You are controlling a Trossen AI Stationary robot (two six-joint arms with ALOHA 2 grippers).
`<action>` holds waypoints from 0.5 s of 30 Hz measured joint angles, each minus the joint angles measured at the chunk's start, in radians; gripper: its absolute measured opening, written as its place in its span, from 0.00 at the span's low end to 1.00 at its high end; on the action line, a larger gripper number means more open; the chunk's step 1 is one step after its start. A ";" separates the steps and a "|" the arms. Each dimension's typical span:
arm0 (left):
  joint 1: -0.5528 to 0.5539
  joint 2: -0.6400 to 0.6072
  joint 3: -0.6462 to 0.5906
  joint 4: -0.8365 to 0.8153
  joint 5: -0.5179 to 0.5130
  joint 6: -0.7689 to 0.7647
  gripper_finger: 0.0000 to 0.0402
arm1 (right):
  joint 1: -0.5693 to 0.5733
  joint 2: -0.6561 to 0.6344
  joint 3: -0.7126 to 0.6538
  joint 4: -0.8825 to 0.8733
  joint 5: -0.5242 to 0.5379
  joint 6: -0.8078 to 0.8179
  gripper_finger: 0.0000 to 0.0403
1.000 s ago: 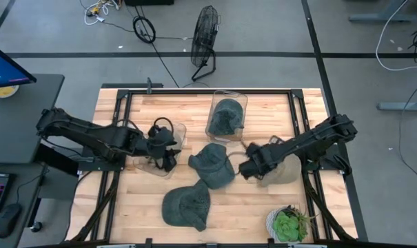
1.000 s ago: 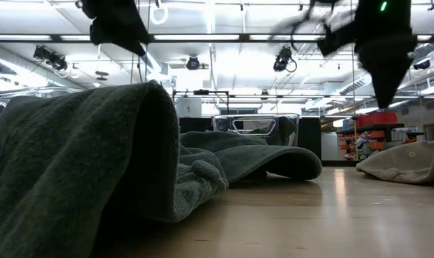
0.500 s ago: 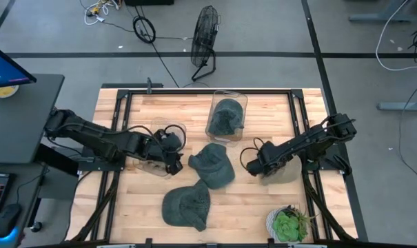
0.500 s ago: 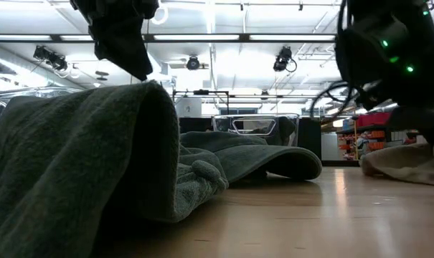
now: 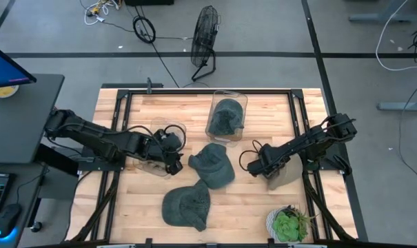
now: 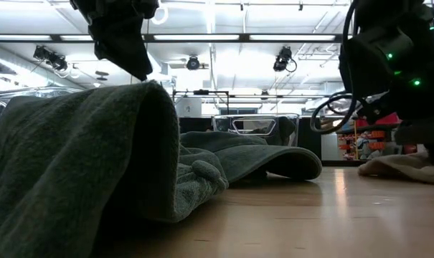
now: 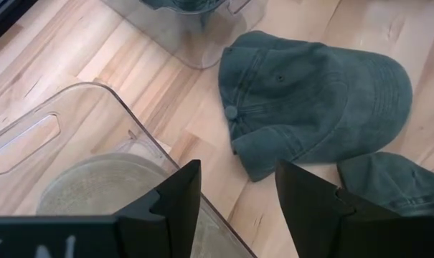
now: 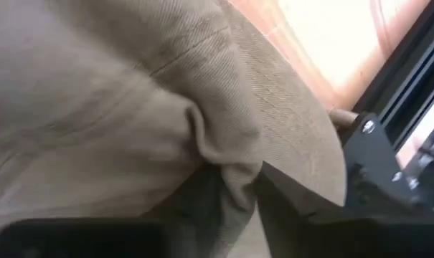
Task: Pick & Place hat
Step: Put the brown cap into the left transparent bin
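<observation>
A beige hat [image 5: 287,173] lies by the table's right edge, and my right gripper [image 5: 266,169] is down on its left side, shut on its cloth [image 8: 130,93]. My left gripper [image 5: 171,160] hangs open above the corner of a clear bin [image 5: 158,148], in which another beige hat [image 7: 95,193] lies. One green cap [image 5: 214,164] lies at mid-table and shows in the left wrist view [image 7: 310,100]. A second green hat [image 5: 186,205] lies near the front edge and fills the low view's foreground [image 6: 80,165]. A third green hat [image 5: 227,116] sits in the far clear bin. My right gripper pinches a raised fold [image 8: 231,168] of the beige hat's crown between its two fingers [image 8: 292,208], coming from above and slanting in from the table's right. The hat lies on the table [image 6: 403,166], its cloth puckered at the fingers.
A potted plant [image 5: 289,224] stands at the near right corner. The far clear bin [image 5: 229,103] stands at the table's far middle. Black frame rails [image 5: 311,200] run along the table's sides. Bare wood [image 5: 242,207] lies between the green hats and the plant.
My right gripper has moved toward the table's right edge and come down onto the beige hat, whose cloth now bunches at its fingers. My left gripper has shifted a little toward the right and near edge, over the bin's corner, then kept still.
</observation>
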 joint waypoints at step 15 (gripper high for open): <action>-0.087 -0.001 0.000 0.257 0.176 0.073 0.46 | 0.121 0.002 0.368 0.002 0.037 -0.431 0.02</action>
